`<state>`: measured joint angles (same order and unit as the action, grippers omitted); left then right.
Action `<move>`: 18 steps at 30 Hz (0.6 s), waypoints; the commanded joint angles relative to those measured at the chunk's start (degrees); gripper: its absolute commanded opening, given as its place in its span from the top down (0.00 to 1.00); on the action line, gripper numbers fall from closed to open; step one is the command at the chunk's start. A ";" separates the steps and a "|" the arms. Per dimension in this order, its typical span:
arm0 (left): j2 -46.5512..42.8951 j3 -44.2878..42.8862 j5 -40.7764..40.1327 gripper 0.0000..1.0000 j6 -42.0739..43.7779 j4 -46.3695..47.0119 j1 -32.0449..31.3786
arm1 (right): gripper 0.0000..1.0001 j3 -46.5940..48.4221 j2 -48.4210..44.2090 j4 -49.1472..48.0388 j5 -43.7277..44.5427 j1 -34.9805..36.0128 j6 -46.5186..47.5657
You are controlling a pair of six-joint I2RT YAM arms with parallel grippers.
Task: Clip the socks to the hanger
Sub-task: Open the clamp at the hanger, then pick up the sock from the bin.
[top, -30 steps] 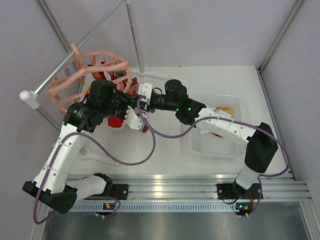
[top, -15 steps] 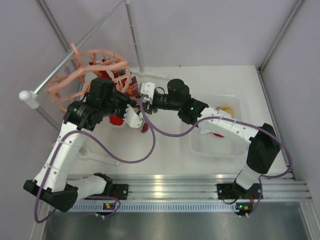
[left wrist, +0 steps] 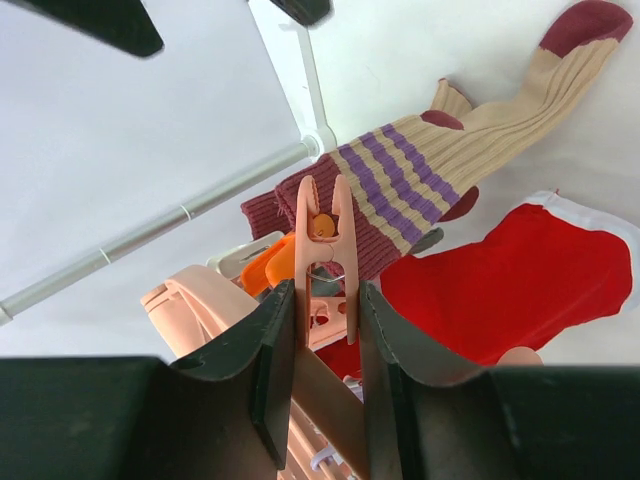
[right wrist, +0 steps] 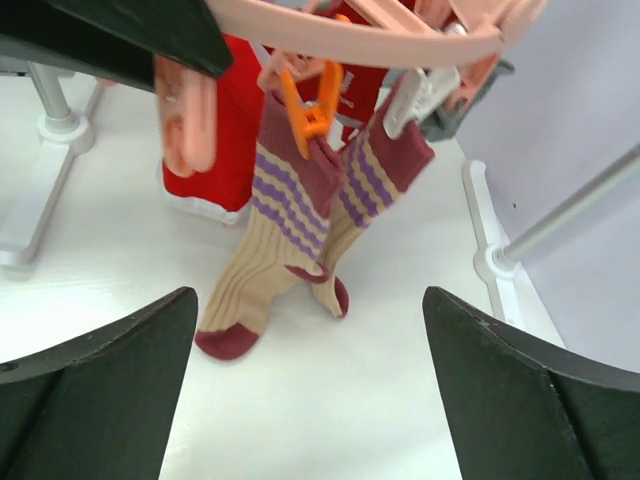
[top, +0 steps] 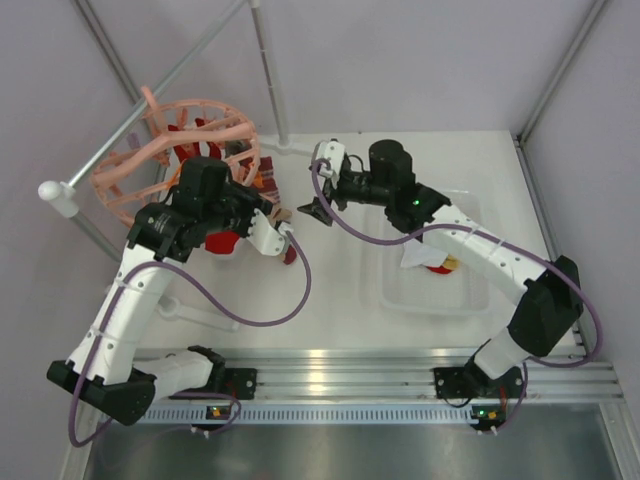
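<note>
Left tool (left wrist: 327, 300): squeezes clip (left wrist: 323, 230), unseen from above.
Right tool (right wrist: 308, 300): wide open, empty.
Socks (right wrist: 285, 215): clear in wrist views.

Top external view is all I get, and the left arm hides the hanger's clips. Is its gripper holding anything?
Observer: Yes, the left gripper is shut on a peach clip.
Operator: And the right one?
Observer: The right gripper is open and empty.
Operator: Any socks clipped near it?
Observer: Two hang from the hanger: one striped sock on an orange clip, a second striped sock on a white clip.
</note>
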<state>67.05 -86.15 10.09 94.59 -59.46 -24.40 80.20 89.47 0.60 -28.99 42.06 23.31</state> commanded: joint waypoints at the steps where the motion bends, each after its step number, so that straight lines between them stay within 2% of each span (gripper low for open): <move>1: -2.27 2.21 2.83 1.00 -0.46 4.26 0.23 | 0.04 -0.23 -3.42 4.57 -1.33 -3.30 -2.92; 2: -2.62 2.65 3.01 1.00 -0.54 4.96 0.23 | 0.00 0.04 -3.51 6.32 -1.50 -5.39 -2.92; 4: -2.97 3.35 3.45 1.00 -0.81 5.23 0.23 | 0.00 0.74 -4.13 11.60 -3.07 -7.95 -2.83; 8: -3.50 3.88 4.15 1.00 -1.86 6.11 0.23 | 0.00 -0.74 -6.32 18.11 -6.33 -17.42 -1.34; 12: -3.50 3.79 4.59 1.00 -2.74 6.11 0.23 | 0.02 -2.77 -8.96 26.63 -8.45 -26.14 7.34; 14: -3.59 4.06 4.77 1.00 -3.00 6.20 0.23 | 0.12 -2.77 -8.18 30.06 -4.18 -30.35 4.92; 16: -3.59 4.23 4.85 1.00 -3.44 6.72 0.23 | 0.18 -4.08 -7.29 31.47 -0.64 -32.74 -2.46; 18: -3.50 4.15 4.94 1.00 -4.49 6.82 0.32 | 0.24 -9.67 -9.04 28.94 7.70 -35.38 -12.20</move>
<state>64.49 -82.81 12.60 92.88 -55.22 -24.38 76.07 83.11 26.89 -29.78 9.47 21.87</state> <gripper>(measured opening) 0.330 0.782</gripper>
